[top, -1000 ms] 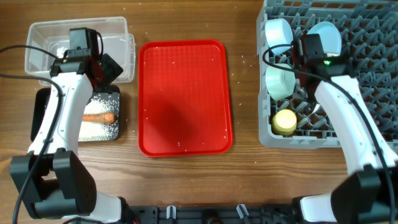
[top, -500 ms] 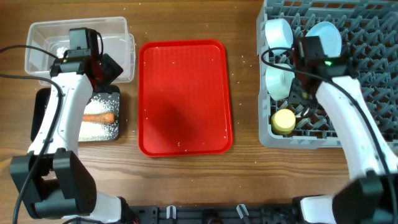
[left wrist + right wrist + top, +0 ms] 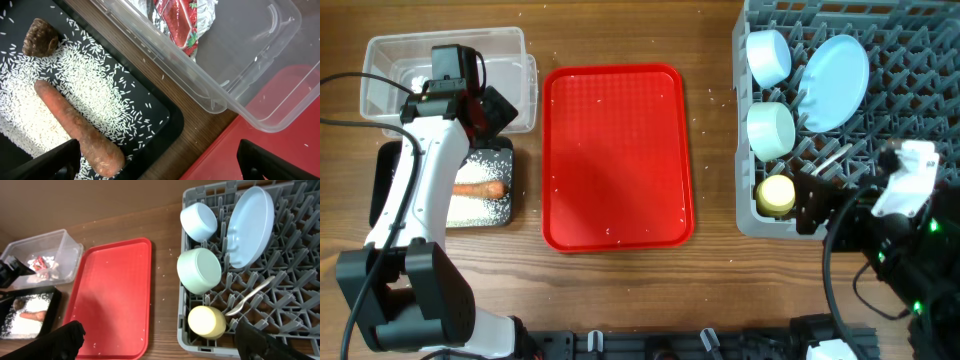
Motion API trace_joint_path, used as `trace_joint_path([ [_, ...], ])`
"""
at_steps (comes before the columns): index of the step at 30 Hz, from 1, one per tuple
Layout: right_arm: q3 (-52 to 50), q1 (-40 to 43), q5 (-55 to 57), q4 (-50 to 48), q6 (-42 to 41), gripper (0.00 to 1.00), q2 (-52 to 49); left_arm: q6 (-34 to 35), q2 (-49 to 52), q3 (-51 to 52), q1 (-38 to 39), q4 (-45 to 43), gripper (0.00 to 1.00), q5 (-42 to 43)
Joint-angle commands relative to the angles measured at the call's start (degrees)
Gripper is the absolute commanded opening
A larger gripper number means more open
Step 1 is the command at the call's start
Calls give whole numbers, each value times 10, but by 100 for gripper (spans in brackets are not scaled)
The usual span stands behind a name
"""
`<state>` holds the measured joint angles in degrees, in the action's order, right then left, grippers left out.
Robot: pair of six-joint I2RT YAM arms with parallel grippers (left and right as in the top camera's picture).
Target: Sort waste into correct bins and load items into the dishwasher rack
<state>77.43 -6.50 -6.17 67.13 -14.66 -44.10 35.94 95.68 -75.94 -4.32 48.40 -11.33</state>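
Note:
The grey dishwasher rack (image 3: 920, 60) at the right holds the light blue plate (image 3: 835, 68) on edge, a light blue bowl (image 3: 767, 55), a pale green bowl (image 3: 770, 128), a yellow cup (image 3: 778, 195) and a white spoon (image 3: 247, 296). My right gripper (image 3: 810, 205) hangs open and empty at the rack's front edge. At the left, the clear tub (image 3: 380, 50) contains a red wrapper (image 3: 175, 20). The black tray (image 3: 382, 190) carries rice (image 3: 90, 85), an orange-brown stick (image 3: 75, 125) and a brown lump (image 3: 40, 37). My left gripper (image 3: 160, 167) is open above the tray's corner, holding nothing.
A large flat red tray (image 3: 618, 155) lies in the middle between the bins and the rack, with a few rice grains on it. More grains are scattered on the wooden table (image 3: 715, 120) around it.
The right gripper has opened and its arm has drawn back from over the rack toward the front right, uncovering the plate. The left arm has stayed still.

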Motion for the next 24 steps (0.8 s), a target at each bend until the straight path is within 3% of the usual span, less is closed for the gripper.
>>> trace_joint_path([
  [1, 5, -2, 8, 13, 14, 100, 9, 5, 2, 3, -5, 0, 100, -7],
  [4, -15, -2, 30, -8, 58, 100, 8, 5, 2, 3, -5, 0, 100, -7],
  [7, -93, 9, 33, -96, 87, 100, 43, 5, 2, 3, -5, 0, 100, -7],
  [11, -312, 31, 33, -268, 84, 100, 173, 5, 2, 3, -5, 0, 100, -7],
  [16, -577, 61, 23, -431, 17, 100, 321, 5, 2, 3, -5, 0, 100, -7],
  [21, -719, 61, 23, -574, 5, 100, 407, 5, 2, 3, -5, 0, 100, -7],
  [24, -742, 61, 24, -614, 8, 100, 440, 5, 2, 3, -5, 0, 100, -7],
])
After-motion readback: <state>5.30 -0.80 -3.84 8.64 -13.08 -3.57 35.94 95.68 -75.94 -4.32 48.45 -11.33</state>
